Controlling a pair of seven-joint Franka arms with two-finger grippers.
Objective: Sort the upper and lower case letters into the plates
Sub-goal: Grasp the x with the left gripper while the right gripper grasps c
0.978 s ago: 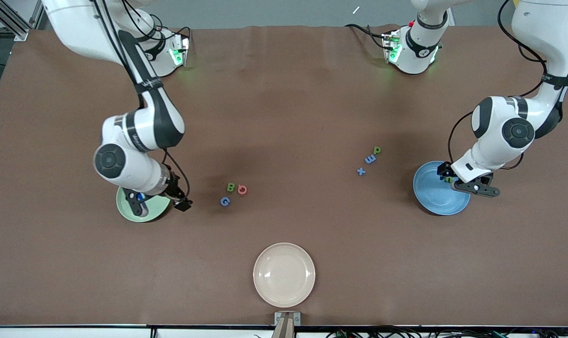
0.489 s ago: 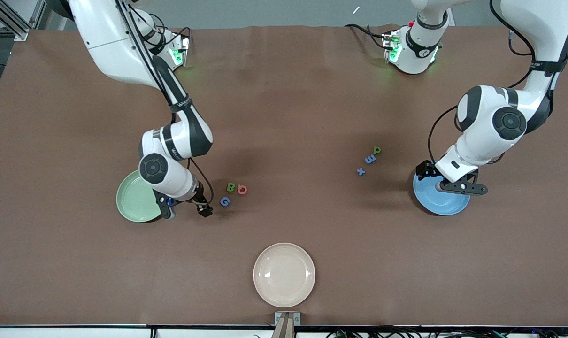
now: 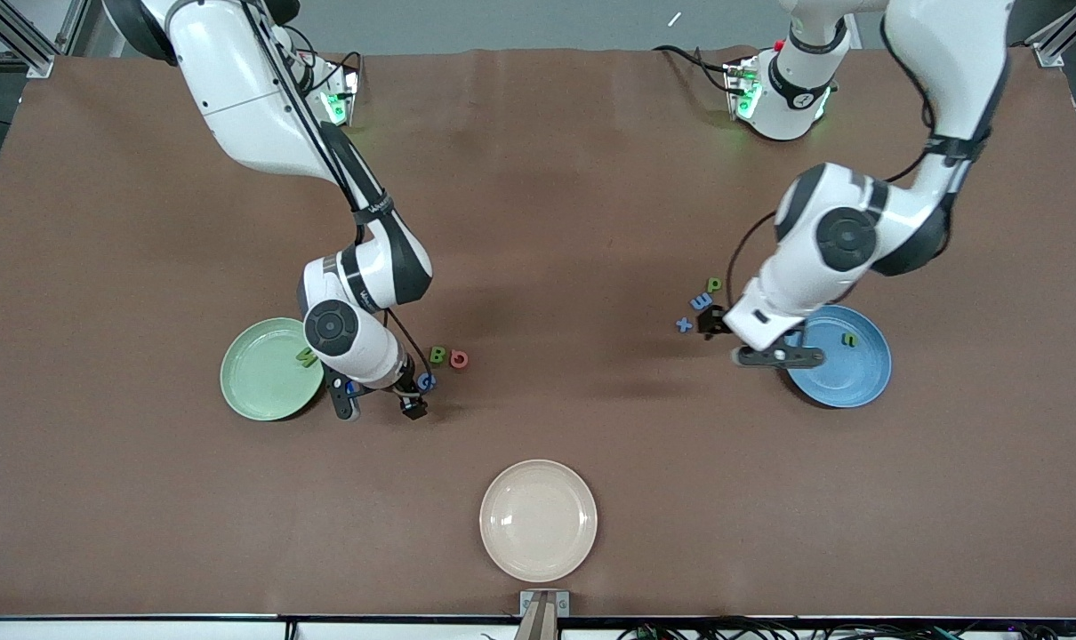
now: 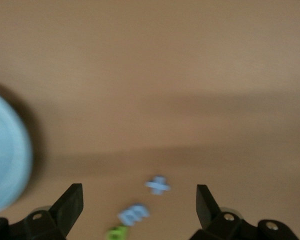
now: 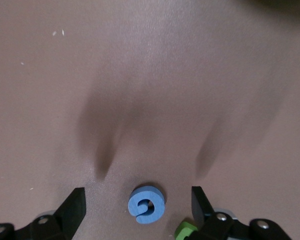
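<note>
The pale green plate holds a small green letter. The sky blue plate holds another green letter. My right gripper is open over the table between the green plate and a blue G. In the right wrist view the G lies between my open gripper's fingers. A green B and a red letter lie beside it. My left gripper is open over the blue plate's edge. Its wrist view shows a blue x, blue m and green p ahead of the open gripper.
A cream-beige plate sits near the front edge at the middle. The x, m and p lie toward the middle from the blue plate. The arm bases stand along the back edge.
Both grippers have moved off their plates toward the middle, the right one to the blue G, the left one toward the x, m and p. A green letter now shows in each plate.
</note>
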